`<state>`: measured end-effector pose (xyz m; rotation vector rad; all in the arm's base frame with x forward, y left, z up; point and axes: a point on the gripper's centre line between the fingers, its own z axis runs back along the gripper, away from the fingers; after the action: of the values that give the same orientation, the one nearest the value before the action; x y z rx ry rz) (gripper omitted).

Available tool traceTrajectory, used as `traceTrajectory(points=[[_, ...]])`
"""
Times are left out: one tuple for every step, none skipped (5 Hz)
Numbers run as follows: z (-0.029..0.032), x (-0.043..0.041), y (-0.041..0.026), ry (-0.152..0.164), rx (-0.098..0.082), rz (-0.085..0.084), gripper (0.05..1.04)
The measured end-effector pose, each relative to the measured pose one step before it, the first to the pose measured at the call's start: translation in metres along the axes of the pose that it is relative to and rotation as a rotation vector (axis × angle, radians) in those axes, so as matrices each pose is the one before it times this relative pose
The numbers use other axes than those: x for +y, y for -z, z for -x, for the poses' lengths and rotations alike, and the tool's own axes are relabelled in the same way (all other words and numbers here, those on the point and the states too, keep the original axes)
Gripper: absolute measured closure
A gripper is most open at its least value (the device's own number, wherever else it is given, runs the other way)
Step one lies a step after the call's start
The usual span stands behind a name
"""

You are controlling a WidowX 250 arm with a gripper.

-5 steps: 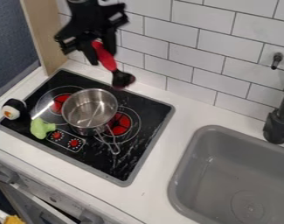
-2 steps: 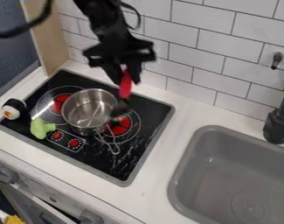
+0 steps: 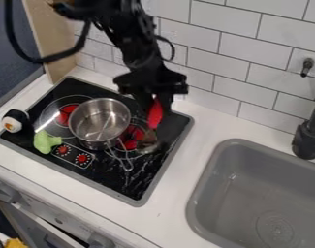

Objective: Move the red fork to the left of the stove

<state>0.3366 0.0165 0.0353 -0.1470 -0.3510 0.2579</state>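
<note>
Gripping the red fork (image 3: pixel 155 115), the black jaws (image 3: pixel 154 101) hang over the stove (image 3: pixel 142 197), the fork's head angled down between the metal pot (image 3: pixel 100 120) and the stove's right edge, with a strip of white bench (image 3: pixel 180 167) separating that edge from the sink (image 3: pixel 197 193) and a green toy vegetable (image 3: pixel 44 142) near the left corner
</note>
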Motion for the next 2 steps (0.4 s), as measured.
traceTrajectory(points=[[0.00625, -0.00146, 0.01949, -0.0583, 0.0235, 0.0146, 0.7], [0.00217, -0.00144, 0.01263, -0.0473, -0.0061, -0.0139, 0.701]])
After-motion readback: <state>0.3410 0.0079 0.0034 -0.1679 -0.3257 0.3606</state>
